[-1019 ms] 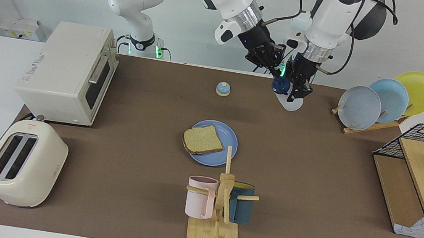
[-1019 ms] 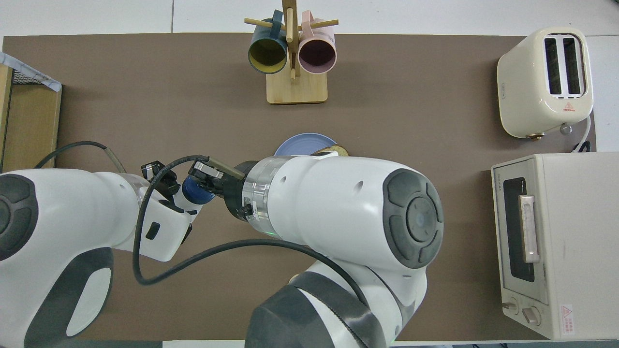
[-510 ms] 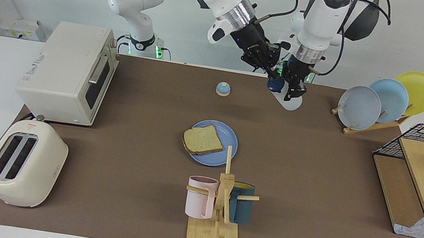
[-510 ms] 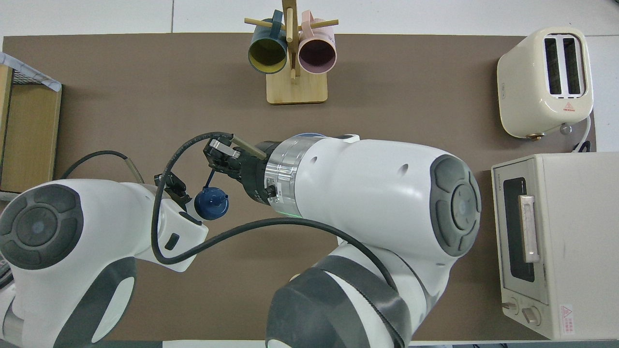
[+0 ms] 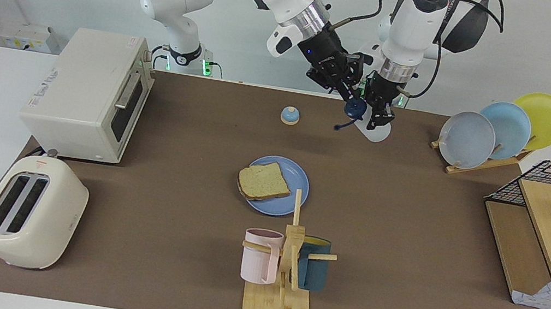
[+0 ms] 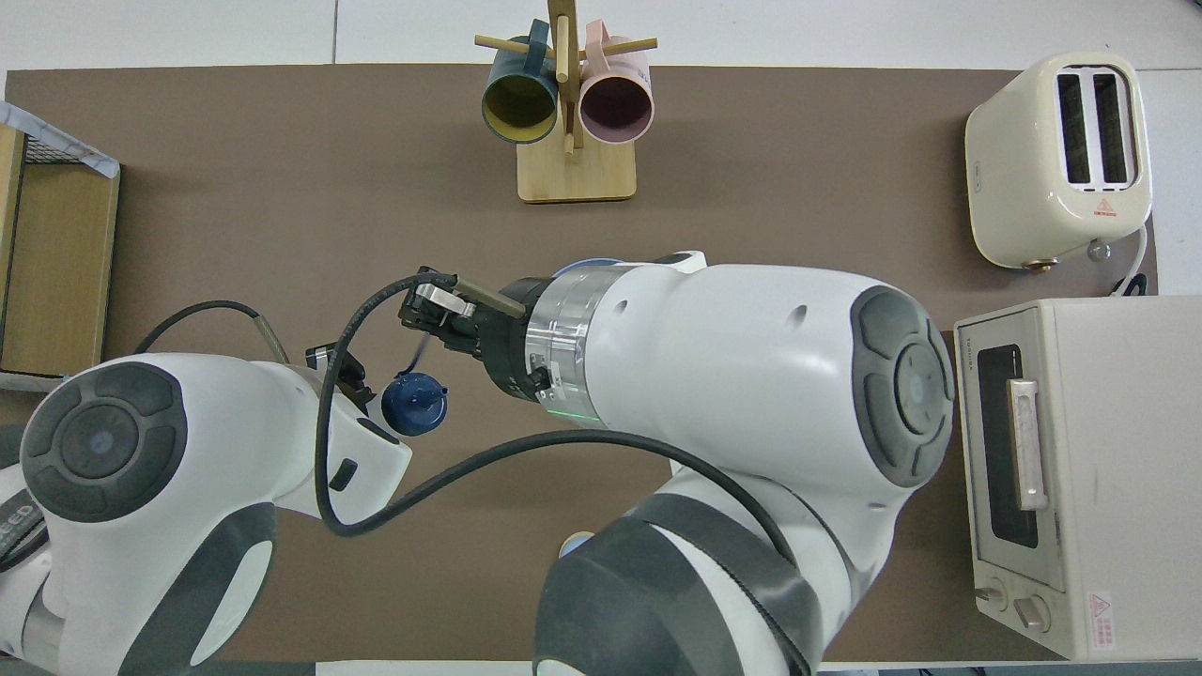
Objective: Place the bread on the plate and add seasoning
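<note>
Seasoning bottle (image 5: 377, 131) first: you find it in the upper middle of the facing view, up off the brown mat (image 5: 408, 225) and tilted, its white body pointing down and away from the robots. The left gripper (image 5: 381, 114) comes down on it from above and is clamped around its upper part, just below the cap, so the bottle hangs from that grip. The dark blue cap (image 5: 355, 106) sticks out sideways from those fingers, toward the right arm, and a thin dark strap dangles below it.

The right gripper (image 5: 347, 92) reaches in slantwise from the top of the frame, and its tip sits just above and beside the cap. You cannot tell whether it touches the cap, but it is partly open and opening. In the overhead view the cap shows as a round blue knob in the lower middle of the frame, between the two white arms, with the right gripper just above it in the picture.

At the centre of the facing view you see the blue plate (image 5: 299, 180) flat on the mat with the bread (image 5: 263, 181) lying on it, one corner over the rim. Plate and bread are well apart from both grippers, lower in the frame, and a small blue bell (image 5: 290, 115) stands between them and the robots.
</note>
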Robot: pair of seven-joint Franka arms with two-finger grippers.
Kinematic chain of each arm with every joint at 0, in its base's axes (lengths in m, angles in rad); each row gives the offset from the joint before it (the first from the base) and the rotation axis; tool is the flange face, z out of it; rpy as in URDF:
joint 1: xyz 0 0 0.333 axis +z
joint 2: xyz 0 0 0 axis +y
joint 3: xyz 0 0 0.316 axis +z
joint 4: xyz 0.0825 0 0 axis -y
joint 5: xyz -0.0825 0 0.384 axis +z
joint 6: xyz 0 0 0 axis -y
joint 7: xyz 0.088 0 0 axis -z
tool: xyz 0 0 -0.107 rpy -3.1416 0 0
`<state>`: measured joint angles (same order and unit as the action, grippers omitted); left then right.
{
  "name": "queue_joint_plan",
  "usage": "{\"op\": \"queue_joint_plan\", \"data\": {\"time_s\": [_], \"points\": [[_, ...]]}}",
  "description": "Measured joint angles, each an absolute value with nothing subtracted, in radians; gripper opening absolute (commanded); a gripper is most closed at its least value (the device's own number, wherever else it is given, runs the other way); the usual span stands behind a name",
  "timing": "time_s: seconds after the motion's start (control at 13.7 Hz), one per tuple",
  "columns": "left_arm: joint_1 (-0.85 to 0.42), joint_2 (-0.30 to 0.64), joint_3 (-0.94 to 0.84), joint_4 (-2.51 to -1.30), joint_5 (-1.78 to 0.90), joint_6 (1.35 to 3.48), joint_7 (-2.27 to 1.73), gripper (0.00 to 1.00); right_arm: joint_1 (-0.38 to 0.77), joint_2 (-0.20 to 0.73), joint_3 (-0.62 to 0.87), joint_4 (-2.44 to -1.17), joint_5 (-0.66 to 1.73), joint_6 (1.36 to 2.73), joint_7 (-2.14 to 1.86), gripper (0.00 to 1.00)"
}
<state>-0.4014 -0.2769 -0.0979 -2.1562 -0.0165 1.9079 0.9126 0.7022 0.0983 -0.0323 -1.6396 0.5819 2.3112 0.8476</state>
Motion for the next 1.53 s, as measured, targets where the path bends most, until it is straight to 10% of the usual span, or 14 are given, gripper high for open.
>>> {"op": "queue_joint_plan", "data": {"time_s": [0.8,1.17,1.53], "points": [[-0.402,-0.221,-0.145,-2.088,0.206,1.849,0.766,0.00,0.317,0.035,-0.045,-1.725,0.221,1.876,0.346,1.00],[-0.510,0.007,-0.175,-1.898,0.371,1.702,0.602,0.00,0.143,0.024,-0.045,-1.578,0.084,1.543,0.179,1.00],[-0.629,0.269,-0.176,-1.636,0.479,1.487,0.509,0.00,0.083,0.011,-0.044,-1.552,0.015,1.489,0.096,1.00]]}}
